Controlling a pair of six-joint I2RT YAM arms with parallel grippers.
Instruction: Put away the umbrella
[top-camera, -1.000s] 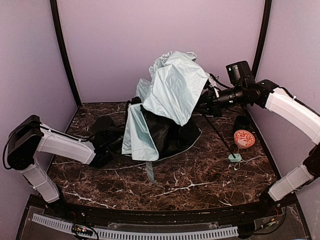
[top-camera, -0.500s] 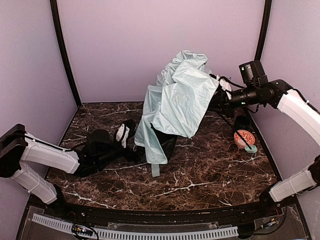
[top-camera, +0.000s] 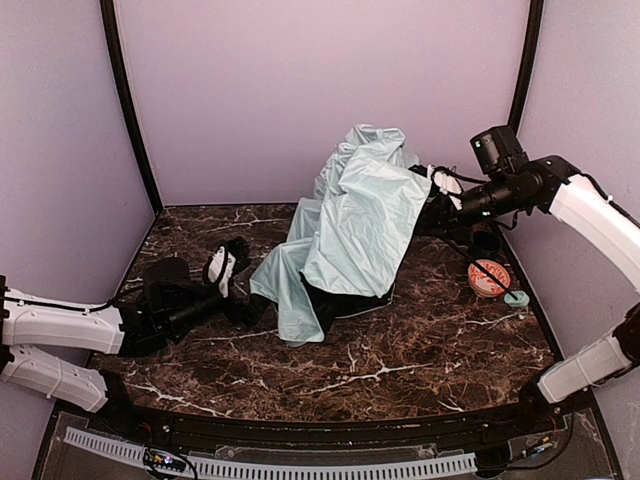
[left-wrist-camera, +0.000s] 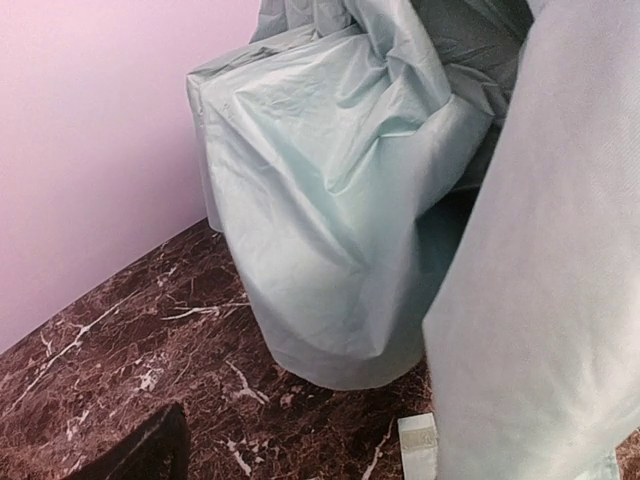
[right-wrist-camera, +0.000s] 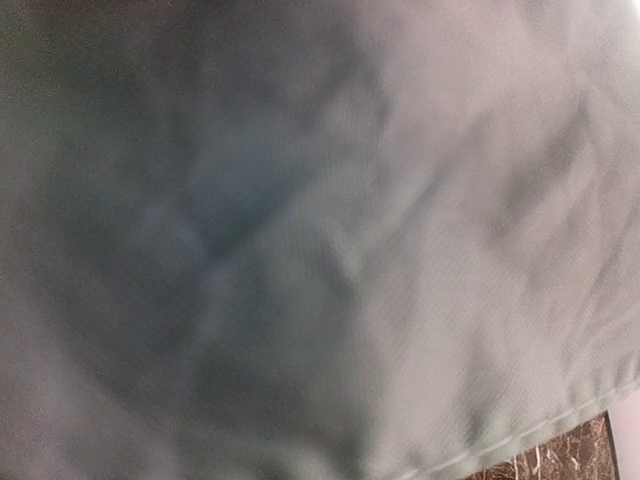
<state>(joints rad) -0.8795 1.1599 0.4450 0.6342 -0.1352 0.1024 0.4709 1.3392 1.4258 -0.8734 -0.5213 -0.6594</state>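
Note:
The umbrella (top-camera: 355, 225) hangs half-collapsed over the middle of the table, pale mint fabric outside, black lining at its lower edge. Its thin black shaft (top-camera: 478, 268) slants down to the small mint handle (top-camera: 516, 298) on the right. My right gripper (top-camera: 430, 193) is at the canopy's right side, shut on the umbrella, its fingertips hidden by fabric. Mint fabric (right-wrist-camera: 300, 230) fills the right wrist view. My left gripper (top-camera: 228, 268) is open, low on the table to the left of the fabric and apart from it. The left wrist view shows the fabric (left-wrist-camera: 330, 200) and a strap end (left-wrist-camera: 418, 447).
A small orange-and-white patterned round object (top-camera: 488, 277) lies by the right wall, next to the handle, with a dark object (top-camera: 485, 243) behind it. Purple walls close in the brown marble table (top-camera: 400, 360) on three sides.
My left gripper has opened and drawn back to the left, away from the fabric. The right gripper has carried the umbrella slightly right, and the handle has swung to the orange object.

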